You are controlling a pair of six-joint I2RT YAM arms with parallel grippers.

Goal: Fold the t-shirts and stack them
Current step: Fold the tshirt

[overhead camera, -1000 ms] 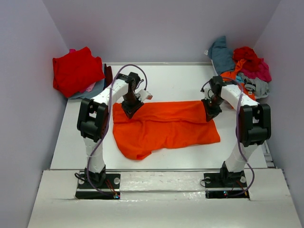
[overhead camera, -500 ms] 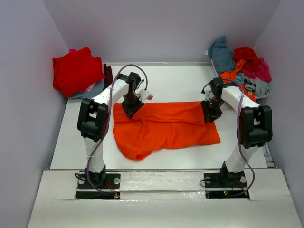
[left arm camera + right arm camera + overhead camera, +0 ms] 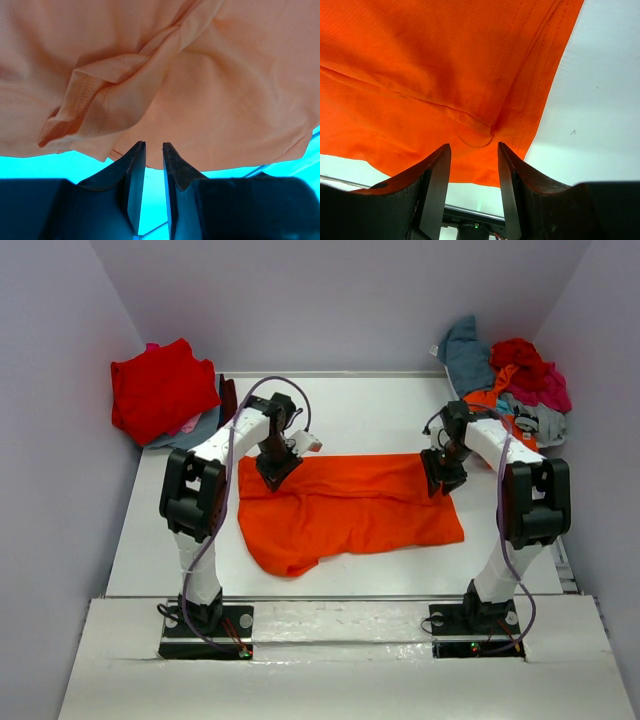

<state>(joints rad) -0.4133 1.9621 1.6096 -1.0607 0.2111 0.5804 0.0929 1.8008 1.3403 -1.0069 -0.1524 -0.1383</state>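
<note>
A bright orange t-shirt (image 3: pixel 345 505) lies spread across the middle of the white table (image 3: pixel 370 410), rumpled at its near left. My left gripper (image 3: pixel 275 468) is low over its far left corner. In the left wrist view the fingers (image 3: pixel 132 170) stand a narrow gap apart with nothing between them, and the gripper (image 3: pixel 154 145) is at the cloth's edge (image 3: pixel 200 75). My right gripper (image 3: pixel 440 475) is over the far right corner. In the right wrist view the gripper (image 3: pixel 474 146) is open and empty just above the shirt's hem (image 3: pixel 420 65).
A folded red shirt (image 3: pixel 160 390) lies on a stack with pink and grey cloth at the back left. A loose heap of teal, red, magenta and grey shirts (image 3: pixel 515 380) lies at the back right. Walls close in both sides.
My right gripper has opened partway. The left gripper and the shirt have barely moved.
</note>
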